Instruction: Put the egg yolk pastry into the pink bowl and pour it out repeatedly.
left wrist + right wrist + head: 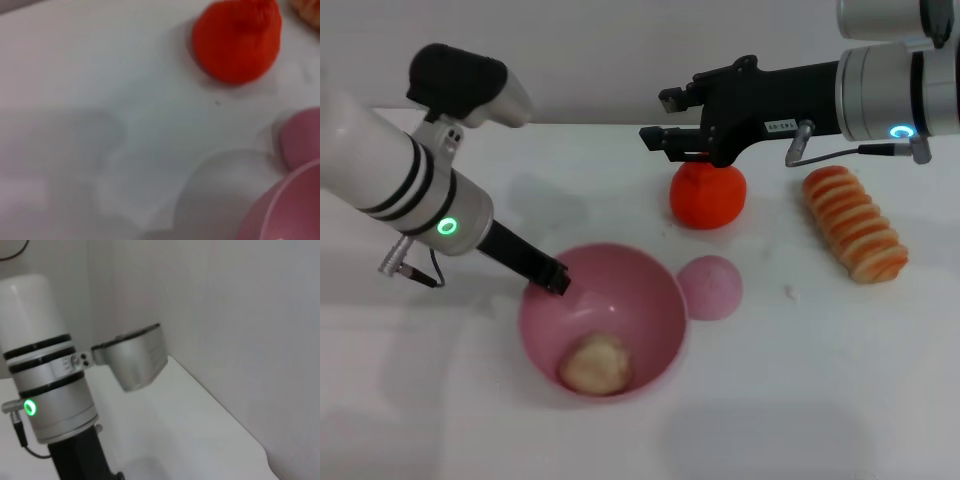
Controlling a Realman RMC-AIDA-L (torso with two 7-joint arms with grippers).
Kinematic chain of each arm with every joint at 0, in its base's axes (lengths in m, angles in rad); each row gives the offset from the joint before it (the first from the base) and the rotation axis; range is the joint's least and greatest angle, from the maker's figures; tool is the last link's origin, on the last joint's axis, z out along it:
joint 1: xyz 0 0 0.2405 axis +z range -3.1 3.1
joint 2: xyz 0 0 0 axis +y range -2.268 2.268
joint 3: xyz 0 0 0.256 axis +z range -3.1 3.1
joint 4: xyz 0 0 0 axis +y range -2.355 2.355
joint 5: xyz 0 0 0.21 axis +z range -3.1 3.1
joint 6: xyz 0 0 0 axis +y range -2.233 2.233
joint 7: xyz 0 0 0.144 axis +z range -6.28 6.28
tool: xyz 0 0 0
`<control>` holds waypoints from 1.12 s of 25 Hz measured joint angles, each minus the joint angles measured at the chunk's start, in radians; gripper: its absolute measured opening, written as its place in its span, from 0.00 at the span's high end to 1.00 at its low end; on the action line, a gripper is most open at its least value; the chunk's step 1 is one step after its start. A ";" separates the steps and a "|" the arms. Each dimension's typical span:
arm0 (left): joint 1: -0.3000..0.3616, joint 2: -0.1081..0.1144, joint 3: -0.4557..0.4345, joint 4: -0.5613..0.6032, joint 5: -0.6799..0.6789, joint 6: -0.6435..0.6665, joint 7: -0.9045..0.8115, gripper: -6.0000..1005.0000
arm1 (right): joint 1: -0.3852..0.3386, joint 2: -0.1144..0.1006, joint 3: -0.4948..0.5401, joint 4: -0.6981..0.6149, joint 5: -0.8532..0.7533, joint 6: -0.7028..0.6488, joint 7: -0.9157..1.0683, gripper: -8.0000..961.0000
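Note:
The pink bowl (658, 300) stands on the white table at front centre. The egg yolk pastry (595, 364), pale beige and crumbly, lies inside it against the near wall. My left gripper (556, 277) is at the bowl's far-left rim, nearly shut. The bowl's edge also shows in the left wrist view (287, 210); the pastry is out of view there. My right gripper (665, 118) is open and empty, held in the air at the back, just above an orange round item (708, 195).
A smooth mauve-pink dome (711, 287) sits against the bowl's right side, also in the left wrist view (301, 137). A ridged orange-striped bread roll (855, 222) lies at the right. The orange item shows in the left wrist view (236, 40). The right wrist view shows my left arm (50, 390).

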 joint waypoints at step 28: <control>0.195 0.025 -0.729 0.032 -0.682 0.139 0.342 0.19 | -0.077 -0.005 0.153 0.231 0.443 0.193 -0.100 0.48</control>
